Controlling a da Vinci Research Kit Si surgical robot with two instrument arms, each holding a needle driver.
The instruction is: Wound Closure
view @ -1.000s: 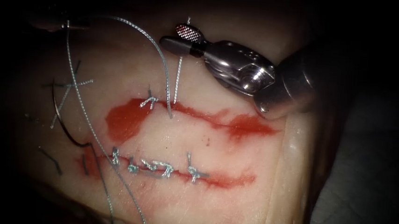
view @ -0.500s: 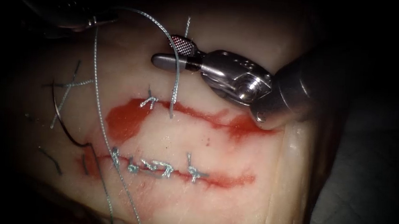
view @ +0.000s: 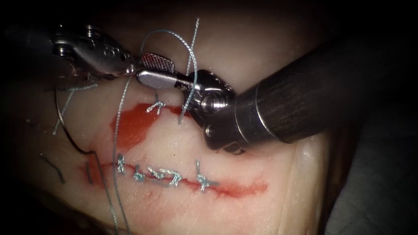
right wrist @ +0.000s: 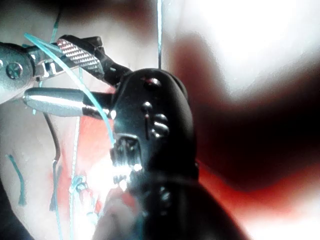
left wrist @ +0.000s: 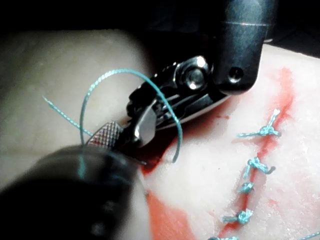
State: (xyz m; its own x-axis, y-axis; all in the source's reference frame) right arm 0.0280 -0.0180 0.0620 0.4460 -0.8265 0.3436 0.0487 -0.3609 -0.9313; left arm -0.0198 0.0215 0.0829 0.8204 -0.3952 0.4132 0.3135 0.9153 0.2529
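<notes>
Tissue (view: 242, 203), a pale slab bearing two roughly horizontal cuts. The upper cut (view: 135, 122), toward 11 o'clock of centre, lies in red fluid (view: 129, 129) and carries one knot (view: 156, 106); the lower cut (view: 233, 187), toward 6 o'clock, carries a row of knots (view: 160, 175).

Right tool (view: 153, 69), entering from 3 o'clock, its dark shaft crossing the right end of the upper cut. Its jaws stand apart, ridged face (right wrist: 77, 54) exposed; a loop of thread (view: 175, 36) arches over the tool's neck and drops into the upper cut beside the knot. The jaws hold nothing.

Left tool (view: 129, 70), entering from 9 o'clock, tip almost touching the right tool's tip. Its jaws are closed on the thread, which falls from them toward 6 o'clock across the left end of the lower cut.

Needle (view: 68, 127), a dark curve lying free on the tissue at 9 o'clock, left of both cuts, held by neither tool; whether its lower end enters the tissue cannot be told.

Cut ends of thread (view: 53, 166), loose near the needle.

Risks, as judged: the loop may slip off the right tool's smooth neck if tension slackens; the tips, so close, may collide; the trailing strand may snag the free needle and drag it.
</notes>
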